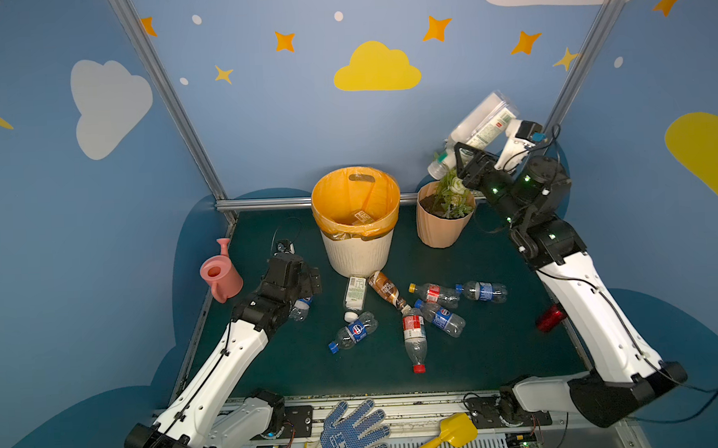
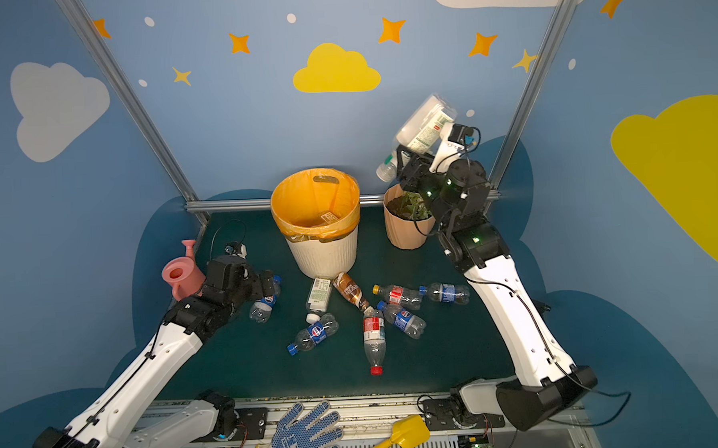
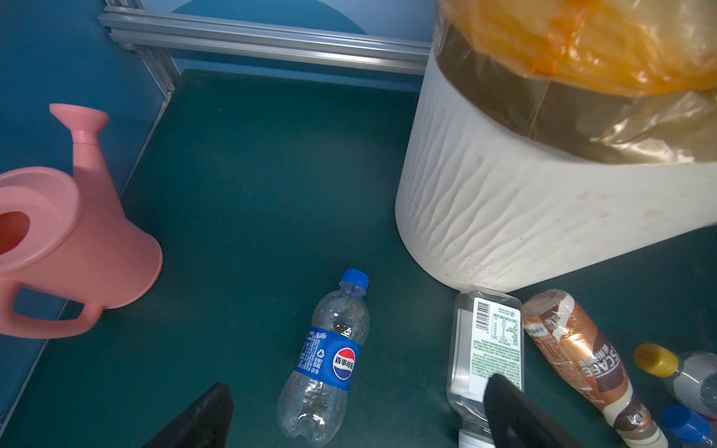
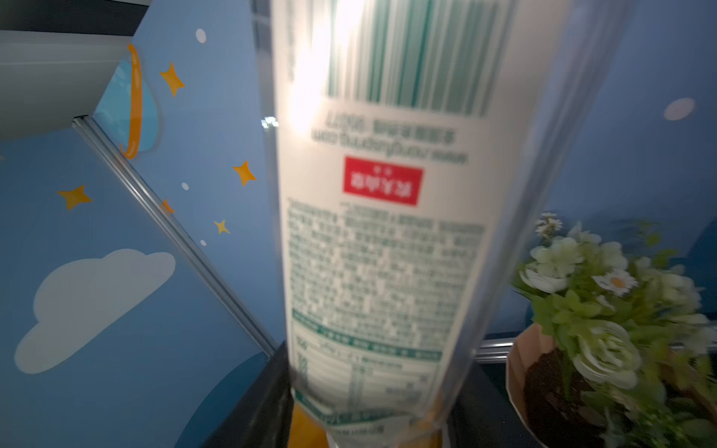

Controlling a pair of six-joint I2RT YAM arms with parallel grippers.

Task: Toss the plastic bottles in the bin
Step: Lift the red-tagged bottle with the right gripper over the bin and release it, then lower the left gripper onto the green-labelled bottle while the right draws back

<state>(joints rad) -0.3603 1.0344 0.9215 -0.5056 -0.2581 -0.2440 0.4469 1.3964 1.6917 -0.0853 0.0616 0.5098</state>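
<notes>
Bottles all over the place, so quick rundown. The right claw [image 1: 467, 158] is pinching a big clear plastic bottle with a white-and-green label [image 1: 484, 122]. It's up in the air at the far right, tilted with the cap end pointing down and left. It's close to the peach ribbed flowerpot with white flowers [image 1: 441, 229] and right of the round cream-white ribbed bin with the orange bag liner [image 1: 356, 254].

The left claw [image 3: 357, 388] is spread wide and is held well above a small clear bottle with a blue cap and blue label [image 3: 329, 357]. That one lies on the dark green counter [image 1: 500, 352], between the pink plastic watering can [image 1: 220, 277] and the bin. The bottle is well below the fingers, and they aren't touching it.

Seven more plastic bottles [image 1: 414, 335] lie loose on the near side of the bin. What looks like a white-labelled bottle [image 1: 361, 216] shows inside it.
</notes>
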